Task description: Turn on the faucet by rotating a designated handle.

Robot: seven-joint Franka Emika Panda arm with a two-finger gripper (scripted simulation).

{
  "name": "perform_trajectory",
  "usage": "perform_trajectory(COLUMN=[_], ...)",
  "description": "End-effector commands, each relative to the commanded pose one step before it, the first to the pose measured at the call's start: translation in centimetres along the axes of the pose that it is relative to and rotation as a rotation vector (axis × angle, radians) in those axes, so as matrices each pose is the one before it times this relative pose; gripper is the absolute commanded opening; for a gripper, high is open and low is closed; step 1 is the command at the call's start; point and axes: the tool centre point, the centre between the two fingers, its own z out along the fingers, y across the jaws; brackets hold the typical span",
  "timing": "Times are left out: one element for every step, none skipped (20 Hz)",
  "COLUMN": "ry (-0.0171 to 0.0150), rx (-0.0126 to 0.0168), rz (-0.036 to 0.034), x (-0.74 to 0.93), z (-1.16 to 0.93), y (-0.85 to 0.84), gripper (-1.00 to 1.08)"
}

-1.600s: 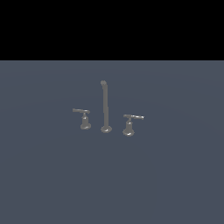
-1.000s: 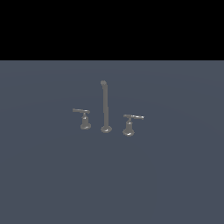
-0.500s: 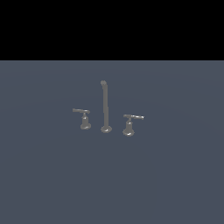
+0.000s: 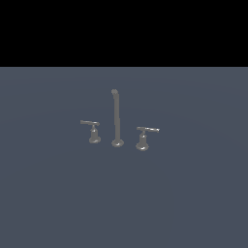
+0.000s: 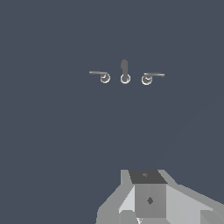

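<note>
The faucet [image 4: 116,118] stands untouched on the grey surface [image 4: 48,203]; its handle [image 4: 91,131] sits well apart from the end effector [image 5: 146,203]; finger spacing can't be told.

No text, label, brand, number or sign can be read in either view; the faucet [image 4: 116,121] bears no lettering; the grey surface [image 4: 193,193] under it is unmarked.
</note>
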Motion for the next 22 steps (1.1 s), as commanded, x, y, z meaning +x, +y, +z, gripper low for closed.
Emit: perform_trajectory(ry=[-0.01461, -0.0066, -0.00676, -0.00682, -0.00682, -0.0068, -0.00673, -0.00663, -0.00648, -0.0063, -0.00609, -0.00584, -0.00555, -0.00523, -0.00488, -0.0045, -0.00409, -0.00365, -0.00318, -0.0027, -0.00219, -0.00166], rx=[0.02308, 0.00913, 0.00862, 0.00801, 0.0074, 0.00679, 0.00618, 0.00558, 0.00499, 0.00441, 0.00384, 0.00328, 0.00275, 0.00223, 0.00173, 0.00126, 0.00081, 0.00039, 0.0, -0.00036, -0.00069, -0.00099], rz=[0.05636, 0.02582, 0.02647, 0.02683, 0.02717, 0.02751, 0.02782, 0.02813, 0.02841, 0.02869, 0.02895, 0.02919, 0.02942, 0.02962, 0.02982, 0.03, 0.03015, 0.0303, 0.03042, 0.03053, 0.03062, 0.03069], x=[1.431, 0.622, 0.619, 0.61, 0.6, 0.59, 0.579, 0.568, 0.556, 0.545, 0.533, 0.52, 0.508, 0.495, 0.482, 0.469, 0.455, 0.441, 0.427, 0.414, 0.399, 0.385], z=[0.875, 0.411, 0.431, 0.447, 0.463, 0.478, 0.494, 0.509, 0.524, 0.538, 0.553, 0.567, 0.58, 0.594, 0.607, 0.619, 0.632, 0.643, 0.655, 0.666, 0.676, 0.686], y=[-0.656, -0.319, -0.333, -0.342, -0.352, -0.36, -0.369, -0.377, -0.384, -0.391, -0.398, -0.404, -0.409, -0.414, -0.419, -0.423, -0.426, -0.429, -0.432, -0.433, -0.435, -0.436], gripper=[-1.0, -1.0, -1.0, -1.0, -1.0, -1.0, -1.0, -1.0, -1.0, -1.0, -1.0, -1.0, -1.0, -1.0, -1.0, -1.0, -1.0, -1.0, -1.0, -1.0, -1.0, -1.0])
